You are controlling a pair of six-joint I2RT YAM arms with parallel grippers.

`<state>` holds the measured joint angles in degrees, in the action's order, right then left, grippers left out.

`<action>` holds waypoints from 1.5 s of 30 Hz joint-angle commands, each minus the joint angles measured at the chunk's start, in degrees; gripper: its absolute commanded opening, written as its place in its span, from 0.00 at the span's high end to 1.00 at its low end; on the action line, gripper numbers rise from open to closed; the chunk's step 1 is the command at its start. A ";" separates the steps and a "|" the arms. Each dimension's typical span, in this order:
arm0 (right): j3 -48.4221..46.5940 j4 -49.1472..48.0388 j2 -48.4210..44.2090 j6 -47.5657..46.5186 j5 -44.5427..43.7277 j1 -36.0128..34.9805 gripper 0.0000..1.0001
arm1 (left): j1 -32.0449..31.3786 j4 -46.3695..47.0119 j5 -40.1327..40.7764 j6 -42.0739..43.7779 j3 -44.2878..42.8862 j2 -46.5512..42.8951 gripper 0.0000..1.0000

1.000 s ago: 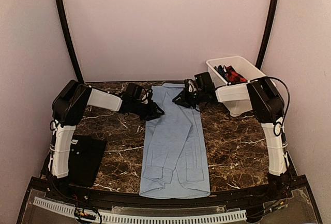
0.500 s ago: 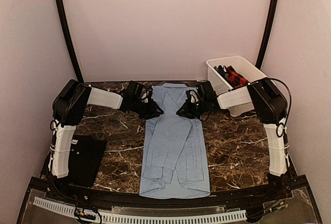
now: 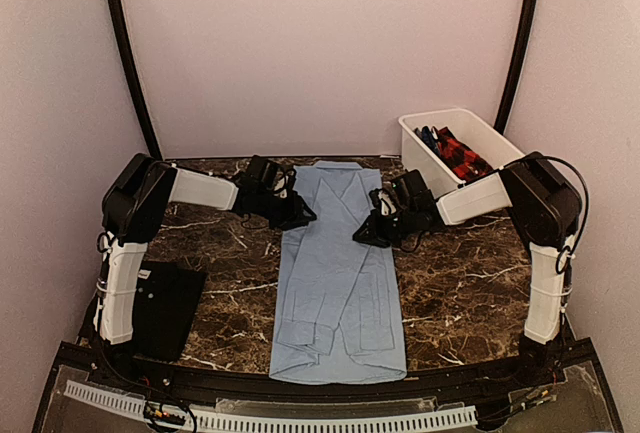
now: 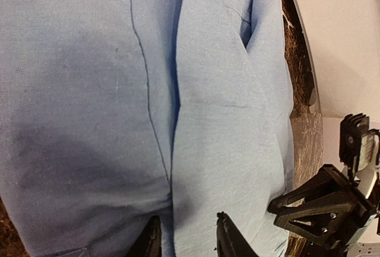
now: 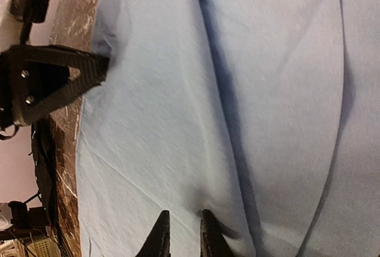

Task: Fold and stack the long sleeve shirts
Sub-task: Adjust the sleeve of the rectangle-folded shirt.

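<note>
Step in hand: the cross fold of the light-blue shirt [image 3: 335, 283]. It lies lengthwise down the middle of the bench [image 3: 450, 293], collar at the far end, with both sleeves already laid inward along the body.

The left tool [image 3: 293, 217] sits on the shirt's left edge below the shoulder. Its fingers [image 4: 228, 239] stand partly apart with cloth between them, and I cannot tell whether they bite. The right tool [image 3: 368, 233] sits on the opposite edge, its fingers [image 5: 161, 236] nearly together but not clamped on the cloth.

Next move, as I judge it: level both tools, secure both grips, then carry the edges together toward the hem.

Against one second ago, the right tool has travelled from the far shoulder toward me along the edge. The left tool has barely shifted.
</note>
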<state>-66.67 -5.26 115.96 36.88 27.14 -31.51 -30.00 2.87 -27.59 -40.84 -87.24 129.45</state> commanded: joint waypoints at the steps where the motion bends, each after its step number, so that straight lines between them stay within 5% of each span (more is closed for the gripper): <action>1: 4.05 -2.43 -1.63 -0.71 -0.93 -0.44 0.84 | 0.20 -2.54 1.45 1.13 -1.46 0.74 0.69; 23: 2.34 6.77 -8.19 -5.83 -6.22 -2.99 0.83 | 6.08 -10.85 5.39 9.46 -2.47 1.20 0.69; 34: 3.48 9.65 -13.15 -6.55 -7.61 -3.67 0.83 | 6.37 -16.51 1.89 15.12 -12.77 -2.95 0.64; 45: 11.93 10.08 -22.06 -6.13 -8.31 -5.31 0.82 | 1.91 -11.66 -1.73 9.83 4.12 -14.41 0.65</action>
<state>-58.24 4.47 97.69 30.92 19.59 -36.03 -25.98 -10.90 -26.46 -28.18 -90.72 121.86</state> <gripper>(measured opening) 0.181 0.356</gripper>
